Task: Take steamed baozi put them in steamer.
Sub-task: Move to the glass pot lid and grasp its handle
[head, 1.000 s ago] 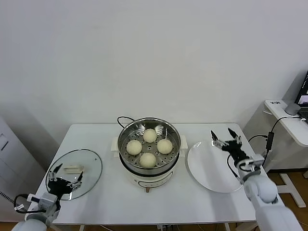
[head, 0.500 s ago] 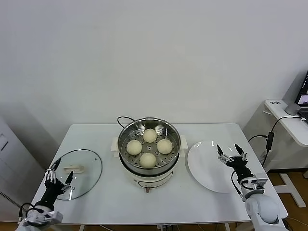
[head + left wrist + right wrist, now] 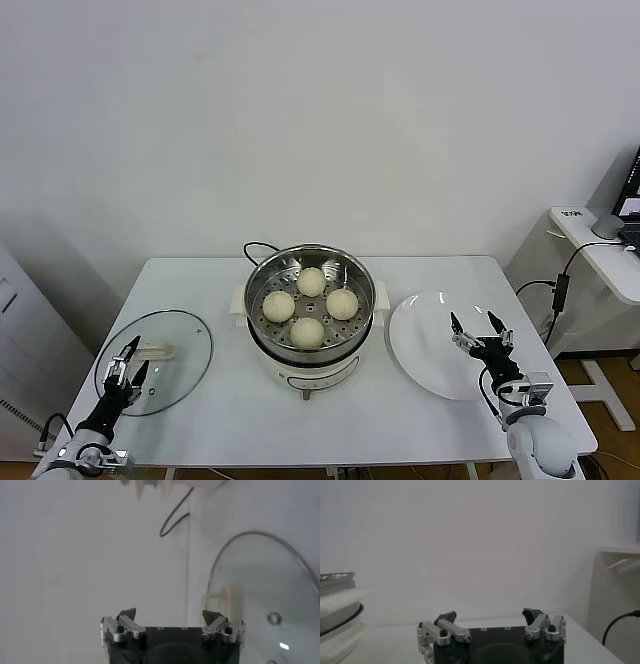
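White table (image 3: pixel 400 420) against a plain pale wall; contents as follows.

Steamer (image 3: pixel 309 285): round steel pot with perforated floor on a white base, at the table's middle toward the back, black cord (image 3: pixel 252 248) trailing behind it.

Baozi (image 3: pixel 311 282): four cream-white buns, all inside the steamer on its floor, set in a diamond, close together but apart.

Plate (image 3: pixel 425 350): flat, white, round, just right of the steamer, nothing on it.

Lid (image 3: pixel 175 350): round glass with a white handle (image 3: pixel 150 351), lying flat at the table's left end, apart from the steamer.

Left gripper (image 3: pixel 121 371): low at the front left corner, over the near edge of the lid, fingers spread wide, holding nothing. In its wrist view the two fingertips stand well apart with the lid (image 3: pixel 260 585) and cord (image 3: pixel 175 515) ahead.

Right gripper (image 3: pixel 481 334): low at the front right, over the near right part of the plate, fingers spread wide, holding nothing. Its wrist view shows the steamer (image 3: pixel 337 607) off to one side.

Side desk (image 3: pixel 600 250): white, beyond the table's right end, with a cable hanging from it.
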`<move>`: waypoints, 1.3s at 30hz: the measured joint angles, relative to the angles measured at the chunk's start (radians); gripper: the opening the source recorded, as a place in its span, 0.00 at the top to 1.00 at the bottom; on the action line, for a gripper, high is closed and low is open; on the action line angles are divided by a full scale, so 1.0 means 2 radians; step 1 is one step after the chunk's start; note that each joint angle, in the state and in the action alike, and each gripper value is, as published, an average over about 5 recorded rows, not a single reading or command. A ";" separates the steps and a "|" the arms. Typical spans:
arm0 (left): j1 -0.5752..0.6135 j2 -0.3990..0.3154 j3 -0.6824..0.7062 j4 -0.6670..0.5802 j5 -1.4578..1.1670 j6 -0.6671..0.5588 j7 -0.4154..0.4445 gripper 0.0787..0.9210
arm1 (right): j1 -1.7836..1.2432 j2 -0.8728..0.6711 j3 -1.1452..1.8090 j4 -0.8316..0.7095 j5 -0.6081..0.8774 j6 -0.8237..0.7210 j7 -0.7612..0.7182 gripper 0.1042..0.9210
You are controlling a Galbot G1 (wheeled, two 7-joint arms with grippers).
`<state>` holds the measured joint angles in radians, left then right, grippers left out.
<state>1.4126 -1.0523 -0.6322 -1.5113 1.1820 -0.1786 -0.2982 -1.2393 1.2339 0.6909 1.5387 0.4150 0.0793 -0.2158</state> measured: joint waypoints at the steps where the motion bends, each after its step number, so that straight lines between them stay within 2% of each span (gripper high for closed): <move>1: -0.003 -0.001 0.000 0.005 0.005 -0.001 -0.001 0.12 | -0.001 0.001 0.000 0.000 -0.001 0.000 0.000 0.12; 13: -0.041 -0.005 0.004 0.049 0.037 -0.005 -0.009 0.12 | -0.004 0.005 -0.001 -0.004 -0.009 0.002 -0.002 0.12; 29: -0.084 -0.008 0.018 0.077 0.040 -0.007 -0.004 0.12 | -0.004 0.006 -0.001 -0.011 -0.013 0.003 -0.002 0.12; 33: -0.090 -0.009 0.020 0.083 0.037 -0.009 -0.001 0.20 | -0.004 0.007 -0.001 -0.013 -0.014 0.003 -0.002 0.12; 39: -0.094 -0.011 0.020 0.090 0.032 -0.012 0.002 0.40 | -0.002 0.007 -0.001 -0.013 -0.015 0.003 -0.002 0.12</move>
<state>1.2244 -1.0746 -0.5921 -1.3314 1.2454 -0.2018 -0.2943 -1.2427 1.2477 0.6892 1.5126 0.3856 0.0845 -0.2199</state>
